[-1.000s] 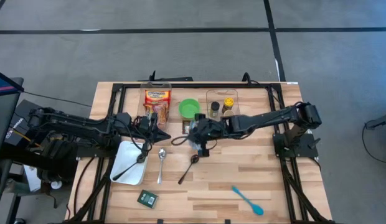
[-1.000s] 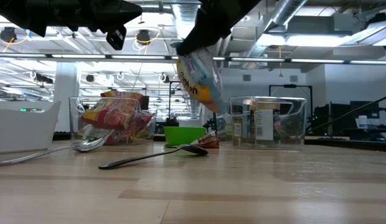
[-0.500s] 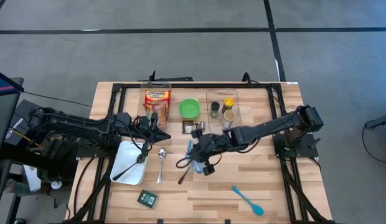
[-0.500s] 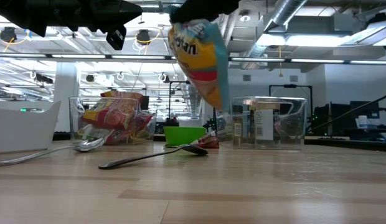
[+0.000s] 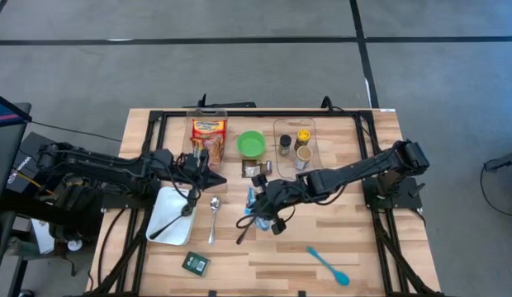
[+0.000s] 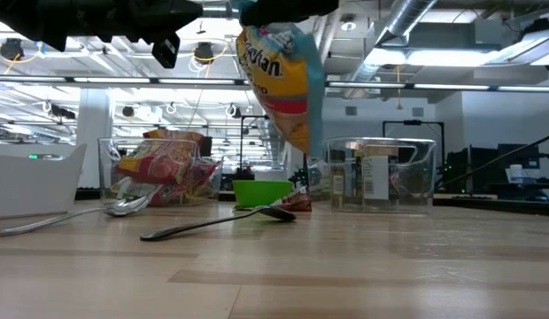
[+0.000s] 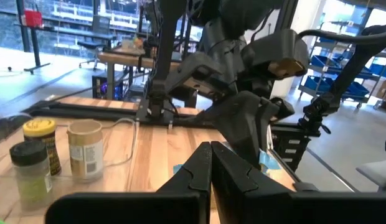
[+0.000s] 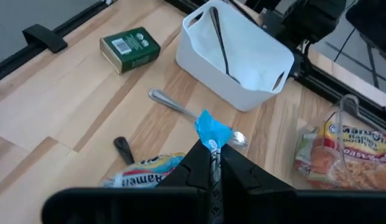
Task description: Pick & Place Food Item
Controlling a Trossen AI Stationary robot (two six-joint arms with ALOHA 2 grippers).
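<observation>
A yellow snack bag [image 6: 283, 84] with blue edges hangs above the table's middle, and my right gripper [image 8: 211, 163] is shut on it. In the high view the right gripper [image 5: 259, 206] is over the black spoon [image 5: 249, 224]. My left gripper [image 5: 213, 175] waits shut and level at the table's left, above the far edge of the white bin [image 5: 161, 227]. It holds nothing, and its fingers [image 7: 210, 163] are closed together. My right gripper pinches the bag's blue top seam [image 8: 210, 134] between its two fingers, and a crumpled bit of the seam sticks out past the fingertips. The fingers slant down from the table's right side. The bag hangs below them, tilted and lifted clear of the table.
At the far side stand a clear bin of red noodle packs [image 5: 208, 134], a green bowl [image 5: 251, 144] and a clear container with jars [image 5: 294, 142]. A silver spoon [image 5: 213, 216], a green box [image 5: 195, 263] and a blue spoon [image 5: 329, 266] lie on the near half.
My right gripper has carried the bag from beside the green bowl toward the table's near edge, rolling its wrist as it went. The bag has stayed clear of the table and turned, so its yellow face now shows larger in the low view.
</observation>
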